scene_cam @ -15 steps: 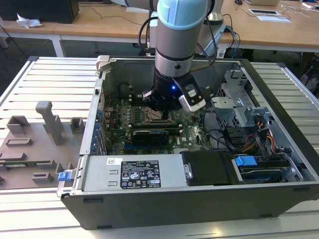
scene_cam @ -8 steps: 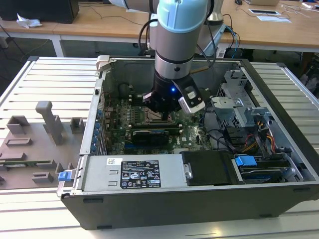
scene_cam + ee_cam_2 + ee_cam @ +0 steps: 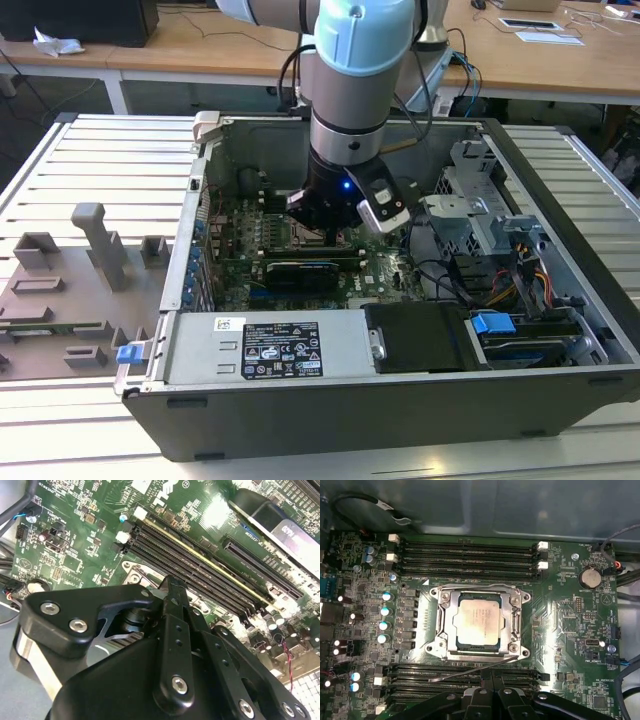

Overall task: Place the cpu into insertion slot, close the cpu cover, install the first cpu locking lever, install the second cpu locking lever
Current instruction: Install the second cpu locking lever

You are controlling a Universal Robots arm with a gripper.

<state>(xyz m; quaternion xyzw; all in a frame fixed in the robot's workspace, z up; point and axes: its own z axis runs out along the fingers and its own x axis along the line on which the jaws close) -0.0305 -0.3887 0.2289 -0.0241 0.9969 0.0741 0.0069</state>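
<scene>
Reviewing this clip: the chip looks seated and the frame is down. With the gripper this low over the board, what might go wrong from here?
1. One thin locking lever sticks out loose across the memory slots beside the cpu cover; the gripper right by it might slip off or bend it.
2. If that lever stays unlatched, the cover may not clamp the cpu firmly.
3. The arm sits deep in the computer case near loose cables, which might snag.

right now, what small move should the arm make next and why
Probably ease the end effector onto the loose locking lever and press it down: the cpu lies seated under the closed cpu cover, yet that lever juts free.
</scene>
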